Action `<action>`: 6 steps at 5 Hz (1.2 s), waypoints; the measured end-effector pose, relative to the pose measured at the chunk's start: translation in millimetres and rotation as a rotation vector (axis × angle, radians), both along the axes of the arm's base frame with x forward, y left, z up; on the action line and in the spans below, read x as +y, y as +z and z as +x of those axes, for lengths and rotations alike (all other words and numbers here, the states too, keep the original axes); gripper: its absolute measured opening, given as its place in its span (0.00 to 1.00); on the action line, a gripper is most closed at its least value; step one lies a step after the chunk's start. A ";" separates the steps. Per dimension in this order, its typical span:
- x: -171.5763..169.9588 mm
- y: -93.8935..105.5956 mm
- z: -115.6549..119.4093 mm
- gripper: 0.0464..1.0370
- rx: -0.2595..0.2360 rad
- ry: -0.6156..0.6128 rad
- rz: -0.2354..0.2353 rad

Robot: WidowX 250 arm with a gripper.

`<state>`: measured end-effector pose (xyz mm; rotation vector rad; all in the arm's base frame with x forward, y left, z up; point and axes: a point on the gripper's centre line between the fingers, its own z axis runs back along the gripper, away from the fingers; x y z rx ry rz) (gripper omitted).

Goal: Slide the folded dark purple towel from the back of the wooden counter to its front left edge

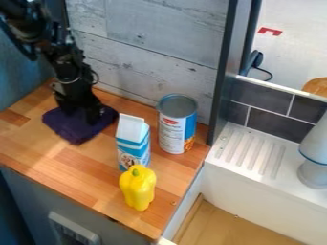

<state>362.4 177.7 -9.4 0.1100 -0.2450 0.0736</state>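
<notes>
From where I stand, the black two-finger end effector (83, 114) points down at the dark purple cloth (78, 129), which lies on the light-brown wooden worktop (70, 165), towards ten o'clock in my view. It seems to be touching the cloth, but I can't tell how far open it is or whether it has hold of any fabric (dark on dark, that's hard to judge). At four o'clock from the cloth stands a blue-and-white carton with a gabled white top (133, 143); at three o'clock is an upright white-and-blue cylindrical can (172, 127), near the whitewashed wooden wall (150, 48). A glossy yellow bell pepper (137, 189) sits at five o'clock from the cloth, close to the carton. The white grooved draining board (239, 172) is beyond the worktop's edge, towards three o'clock.
</notes>
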 end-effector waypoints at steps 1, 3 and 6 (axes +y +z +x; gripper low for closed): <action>2.0 1.1 -29.3 0.97 -0.002 0.031 -0.026; 2.1 -3.2 -67.5 0.97 0.020 0.058 -0.026; -9.7 -3.4 -95.8 0.97 0.083 0.043 -0.025</action>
